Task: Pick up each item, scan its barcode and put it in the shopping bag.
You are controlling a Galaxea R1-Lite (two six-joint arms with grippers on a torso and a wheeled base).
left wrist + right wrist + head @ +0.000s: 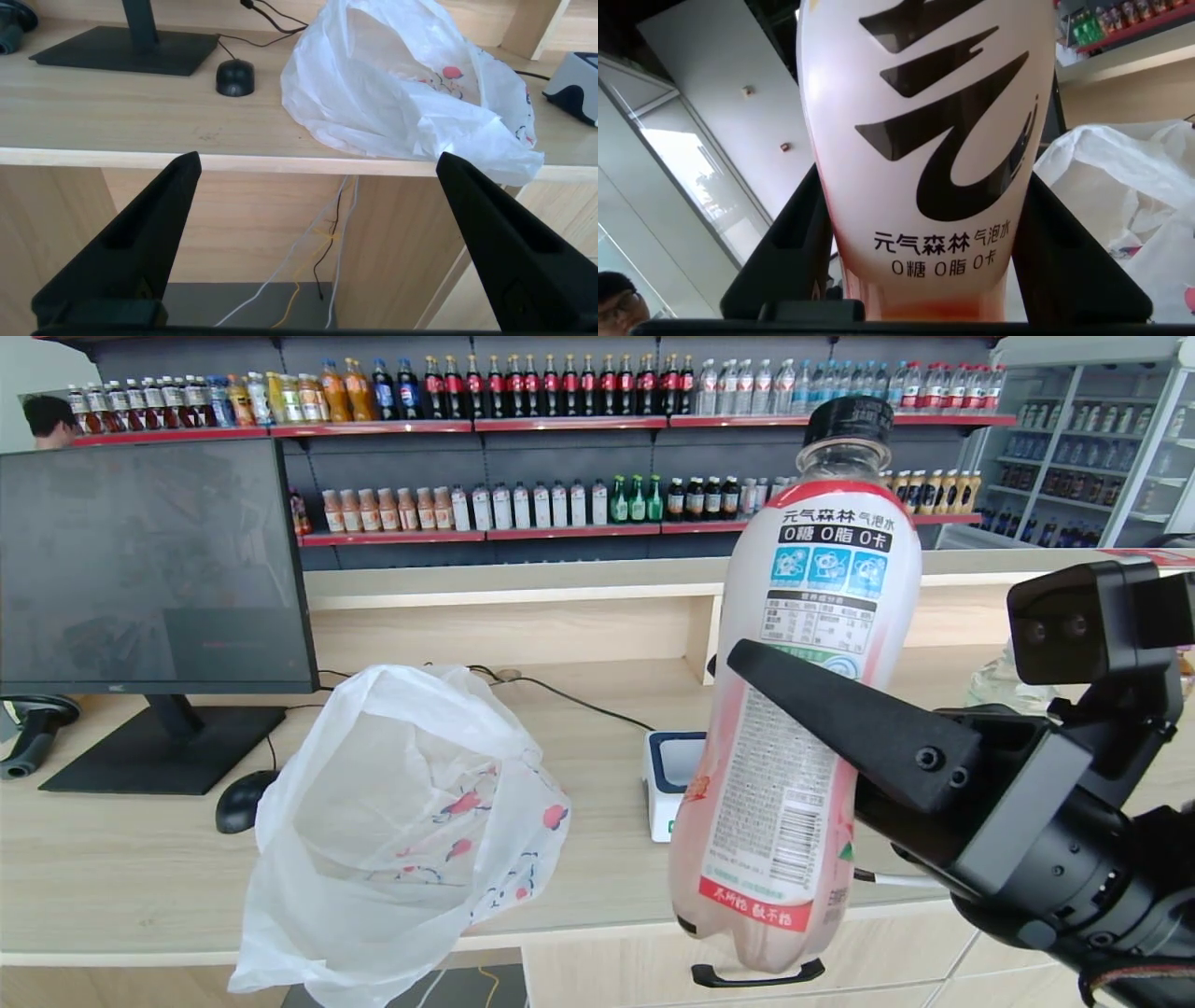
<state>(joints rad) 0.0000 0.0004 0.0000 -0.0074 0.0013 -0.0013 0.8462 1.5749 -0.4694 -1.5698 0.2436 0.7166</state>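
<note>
One bottle (794, 709), pink drink, black cap, held clear of the counter (121, 859) and near upright, cap end leaning slightly to the right. The right claw (769, 678) is clamped across its lower half, one finger over the label front, the other behind. Label side toward the head camera: band of white-on-black characters, three blue squares, a small printed table, one barcode low down just under the front finger, a red strip at the bottom. In the right wrist view the opposite side carries big black brush characters. One white scanner box (667, 775) sits on the counter just left of and behind the right claw, partly hidden by the bottle. One white shopping bag (401, 821), mouth open, red prints, stands farther left of that claw, hanging over the counter edge. Left claw (318, 187) is spread wide and empty, below the counter edge, with the bag above and beyond it. Beyond the bag: one mouse (241, 800), one dark monitor (149, 569), one handheld scanner (33, 728).
</note>
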